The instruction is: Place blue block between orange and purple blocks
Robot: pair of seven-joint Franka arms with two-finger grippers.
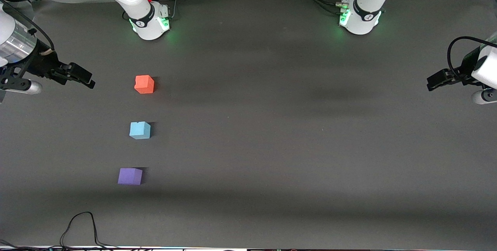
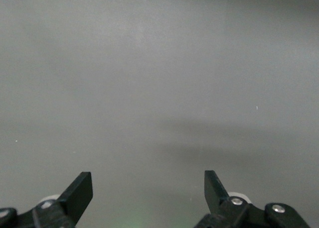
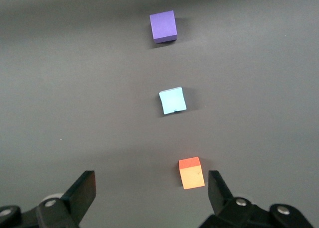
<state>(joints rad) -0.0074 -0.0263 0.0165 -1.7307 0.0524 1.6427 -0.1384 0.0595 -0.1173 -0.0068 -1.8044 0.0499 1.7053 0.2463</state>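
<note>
Three small foam cubes stand in a line on the dark table, toward the right arm's end. The orange block (image 1: 144,84) is farthest from the front camera. The blue block (image 1: 139,130) sits between it and the purple block (image 1: 130,176), which is nearest the camera. The right wrist view shows the orange block (image 3: 192,172), the blue block (image 3: 173,100) and the purple block (image 3: 163,26). My right gripper (image 1: 83,78) is open and empty, up in the air beside the orange block at the table's end. My left gripper (image 1: 435,81) is open and empty, waiting over the other end; its wrist view shows only bare table.
The arm bases (image 1: 149,21) (image 1: 359,18) stand along the table's edge farthest from the front camera. A black cable (image 1: 83,227) loops at the edge nearest the camera.
</note>
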